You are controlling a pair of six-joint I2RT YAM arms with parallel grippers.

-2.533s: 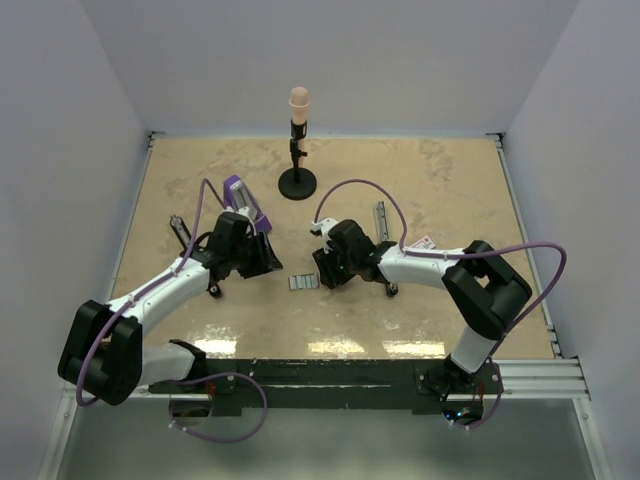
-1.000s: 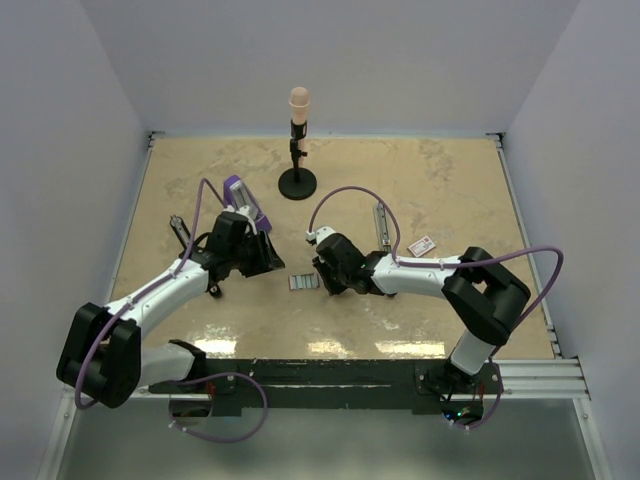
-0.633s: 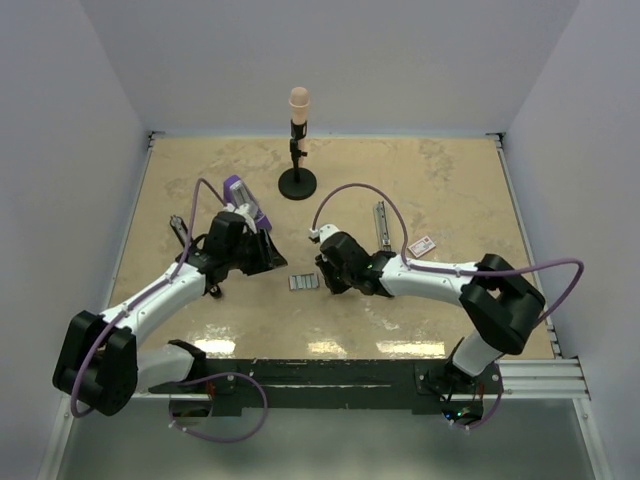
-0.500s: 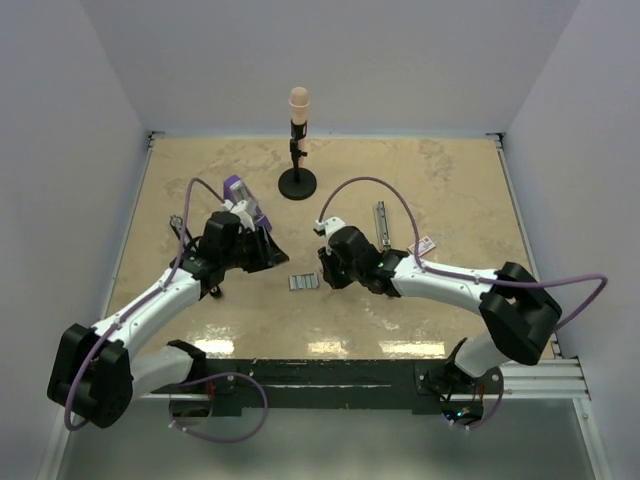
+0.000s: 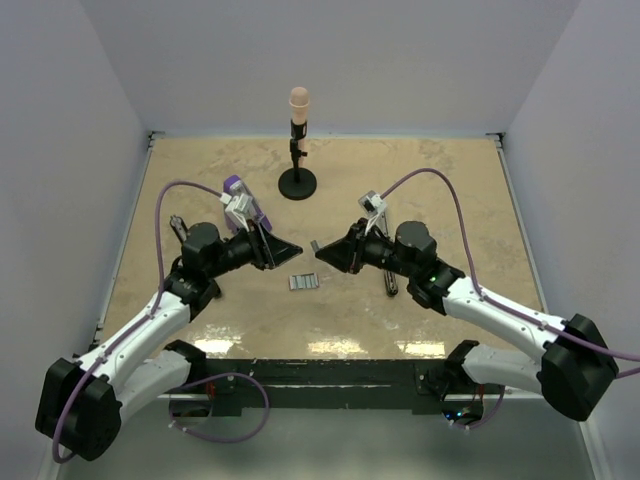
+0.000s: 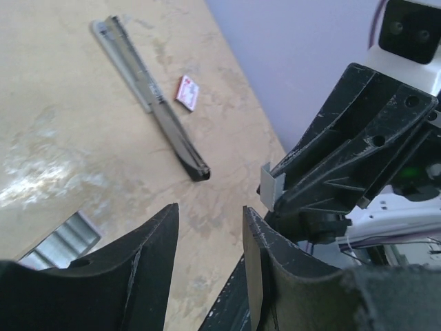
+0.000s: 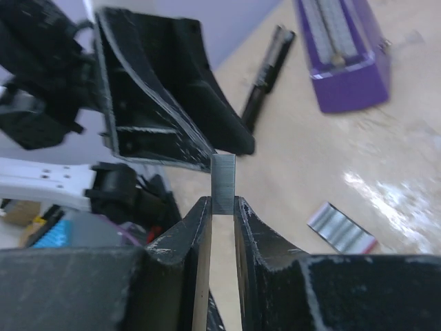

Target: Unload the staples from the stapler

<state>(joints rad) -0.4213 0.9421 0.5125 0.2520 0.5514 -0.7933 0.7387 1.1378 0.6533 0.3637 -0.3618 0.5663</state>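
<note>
Because the right arm lay across that part of the bench (image 5: 450, 190) in the top view, part of the stapler (image 6: 154, 101) & all of the pink-and-white card (image 6: 187, 92) were hidden there. Only the left wrist view showed them whole: stapler lying flat, card just beside it. That view cut off the staples (image 5: 304, 282) at its bottom-left edge. In the right wrist view, some grey detail could be made out on the slim black piece (image 7: 267, 79) next to the purple wedge (image 7: 348, 86).

Stapler: long, thin, silvery along one half, black along the other, w/ a squared-off black end. Staples: a flat, ribbed, silver-grey patch on the glossy beige marbled bench, btwn the two arms' tips, apart from both & apart from the stapler.

The right fingers (image 7: 198, 224) were clenched on a small flat grey strip (image 7: 222, 181), held off the bench w/ most of it sticking out past the tips. The left fingers (image 6: 165, 227) were spread apart w/ nothing btwn them, tips facing the right ones.

The purple wedge had a channel along its top w/ ribbed grey rows in it.
</note>
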